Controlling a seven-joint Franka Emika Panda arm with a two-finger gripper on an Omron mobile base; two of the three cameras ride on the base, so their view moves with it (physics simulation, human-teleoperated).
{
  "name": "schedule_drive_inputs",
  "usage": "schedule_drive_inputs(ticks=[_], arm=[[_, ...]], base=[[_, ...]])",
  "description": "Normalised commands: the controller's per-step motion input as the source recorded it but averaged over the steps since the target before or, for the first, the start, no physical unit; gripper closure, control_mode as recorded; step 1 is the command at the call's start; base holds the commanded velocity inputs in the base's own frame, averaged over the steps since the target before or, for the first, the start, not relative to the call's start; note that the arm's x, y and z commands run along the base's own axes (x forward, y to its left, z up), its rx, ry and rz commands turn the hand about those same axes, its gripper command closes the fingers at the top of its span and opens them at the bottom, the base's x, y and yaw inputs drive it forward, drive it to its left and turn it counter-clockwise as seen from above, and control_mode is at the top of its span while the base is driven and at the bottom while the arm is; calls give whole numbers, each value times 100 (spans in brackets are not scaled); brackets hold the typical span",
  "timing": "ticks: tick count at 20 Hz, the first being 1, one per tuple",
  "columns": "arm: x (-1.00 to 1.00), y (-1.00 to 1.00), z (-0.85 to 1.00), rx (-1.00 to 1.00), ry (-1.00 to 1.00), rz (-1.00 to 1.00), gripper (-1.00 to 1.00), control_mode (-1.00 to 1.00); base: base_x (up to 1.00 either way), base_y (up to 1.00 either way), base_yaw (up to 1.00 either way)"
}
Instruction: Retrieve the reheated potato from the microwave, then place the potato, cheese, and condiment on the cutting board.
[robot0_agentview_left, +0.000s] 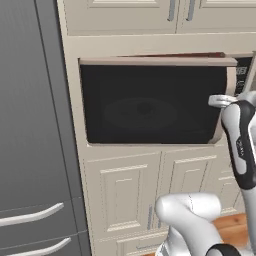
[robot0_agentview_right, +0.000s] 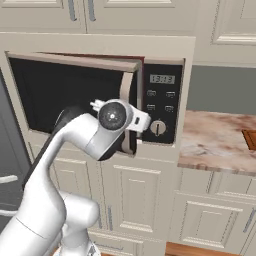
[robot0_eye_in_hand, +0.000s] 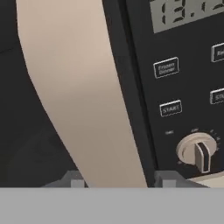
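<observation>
So your microwave (robot0_agentview_right: 95, 100) is sitting in the beige cabinet wall, long side running left to right, dark glass door (robot0_agentview_left: 150, 102) facing out toward you and cracked open a bit. It's hinged on the left, and the free right edge has swung out, so you can see a thin gap along the top and at the right side next to the control panel (robot0_agentview_right: 162, 102). The panel is on the right end of the unit, with the digital display (robot0_agentview_right: 162, 79) up top, buttons under it and the round knob (robot0_eye_in_hand: 197, 151) at the bottom. Your arm comes up from the base, bends at the elbow and reaches forward with the wrist about level, hand pointing straight at the door's right edge. In the hand view, the gripper (robot0_eye_in_hand: 119, 180) has its two fingertips (robot0_eye_in_hand: 74, 180) sitting either side of the door's beige edge strip (robot0_eye_in_hand: 83, 92), so the jaws are spread around it, but I honestly can't tell if they're actually squeezing it or just loose. Off to the right there's the marble counter (robot0_agentview_right: 215, 140), with a corner of the cutting board (robot0_agentview_right: 250, 139) poking in at the far right edge.
</observation>
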Motion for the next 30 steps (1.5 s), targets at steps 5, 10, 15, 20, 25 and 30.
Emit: schedule_drive_inputs(ticks=[5, 10, 15, 20, 25, 30], arm=[[-84, 11, 4, 7, 1, -1, 100, -100], [-84, 13, 11, 12, 4, -2, 100, -100], [-78, 18, 16, 14, 10, -3, 100, -100], [-66, 25, 6, 10, 10, -3, 100, -100], [-62, 25, 2, 11, 3, -3, 100, -100], [-46, 15, 0, 11, 0, -1, -100, -100]], base=[[0, 0, 0], [0, 0, 0], [0, 0, 0], [0, 0, 0], [0, 0, 0], [0, 0, 0]])
